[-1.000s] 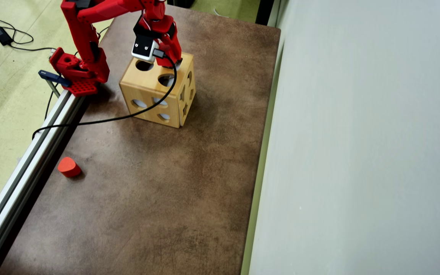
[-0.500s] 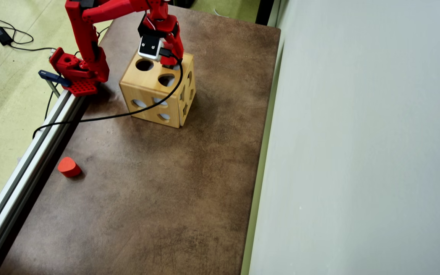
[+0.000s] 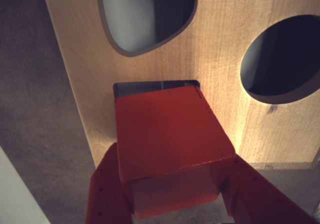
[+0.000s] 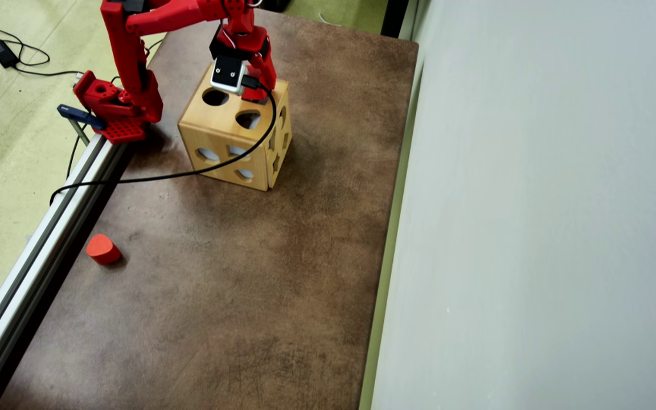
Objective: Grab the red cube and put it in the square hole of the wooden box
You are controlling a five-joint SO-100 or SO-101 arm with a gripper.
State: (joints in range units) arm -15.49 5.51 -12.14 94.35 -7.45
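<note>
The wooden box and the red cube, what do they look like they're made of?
The wooden box: pale unpainted wood, likely plywood, matte, with fine straight grain visible around the cut holes. The red cube: probably painted wood, smooth satin red, edges slightly worn; the material under the paint can't be confirmed.

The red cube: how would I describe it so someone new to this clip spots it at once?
Start at the wooden box near the top of the brown table in the overhead view. On its top face, the gripper holds the red cube at the square hole. Unlike the rounded red block lying alone by the table's left rail, it has flat faces and is gripped.
</note>
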